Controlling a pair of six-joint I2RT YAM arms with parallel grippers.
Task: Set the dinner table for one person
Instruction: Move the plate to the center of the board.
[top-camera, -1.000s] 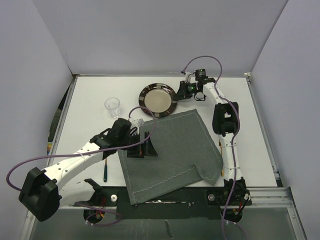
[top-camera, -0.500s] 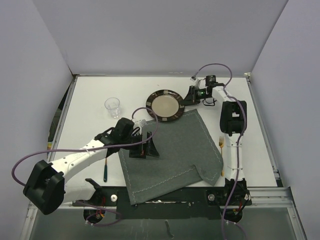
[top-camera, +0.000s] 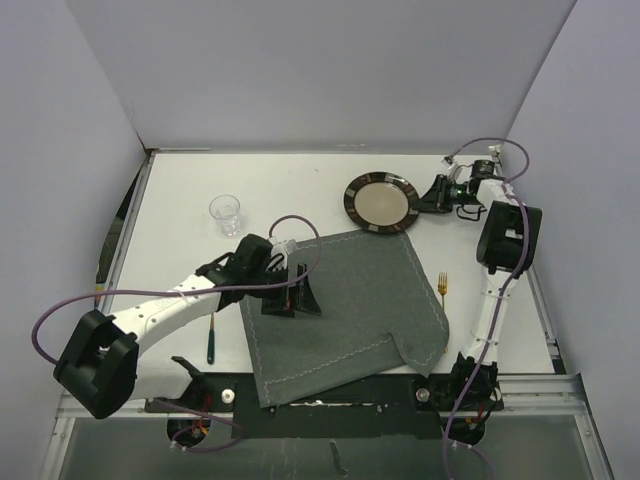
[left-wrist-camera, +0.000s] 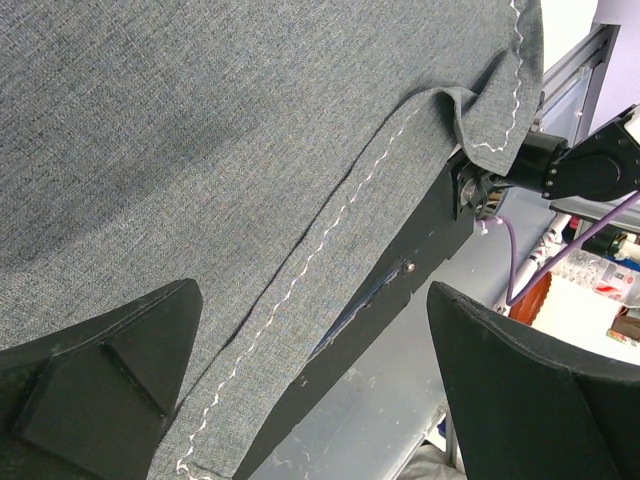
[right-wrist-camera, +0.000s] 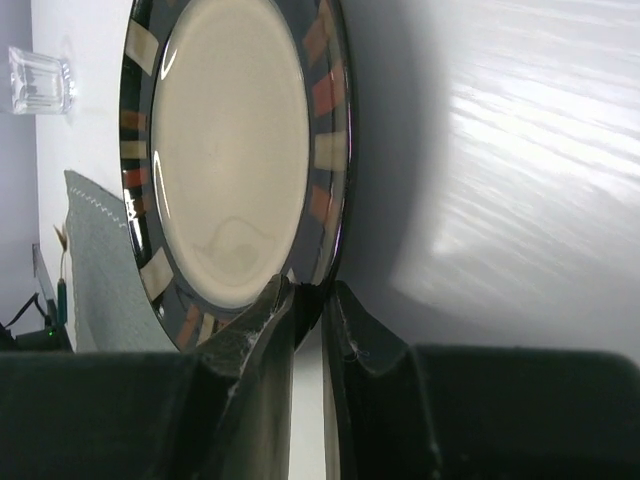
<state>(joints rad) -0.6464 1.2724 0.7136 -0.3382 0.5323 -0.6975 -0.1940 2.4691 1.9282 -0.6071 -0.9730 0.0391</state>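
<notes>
Pinching plate (right-wrist-camera: 235, 160) rim, right hand (right-wrist-camera: 310, 300) nearly closed.

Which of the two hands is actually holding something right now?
The right hand, clamped on the plate at its rim; the left hand hangs open over the grey placemat.

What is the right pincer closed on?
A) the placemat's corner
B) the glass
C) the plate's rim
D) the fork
C: in the right wrist view the right pincer has its two fingers pinching the dark patterned rim of the plate.
</notes>
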